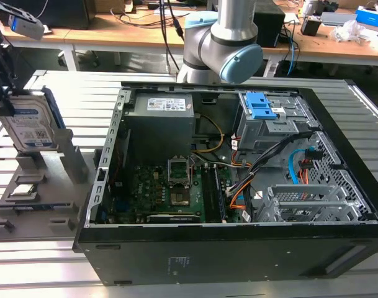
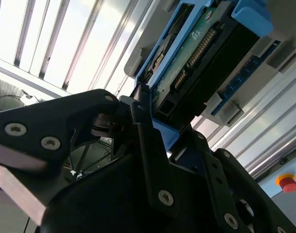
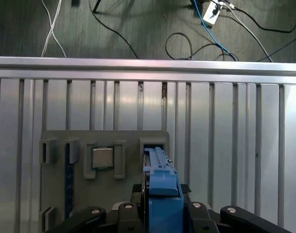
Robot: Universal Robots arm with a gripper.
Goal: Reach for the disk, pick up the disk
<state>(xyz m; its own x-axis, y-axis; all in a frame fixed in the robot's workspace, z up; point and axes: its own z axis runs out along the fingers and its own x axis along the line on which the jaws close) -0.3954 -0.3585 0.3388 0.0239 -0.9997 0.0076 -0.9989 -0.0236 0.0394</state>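
exterior view, upper left of the frame — the end effector [image 1: 7, 99] clamps the upright disk [image 1: 30, 121] by its blue side rails [image 3: 161, 191], at the grey holder [image 1: 67, 158] on the worktop [image 1: 71, 93].

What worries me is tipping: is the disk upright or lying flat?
Upright: the disk stands on its edge in the grey holder, label face vertical.

Shines bright from overhead in the exterior view, glares on the slatted table [image 1: 71, 93], sinks to shadow inside the computer case [image 1: 207, 254] on it. Blows out white on its slats in the second wrist view; dims beyond its edge in the first wrist view.
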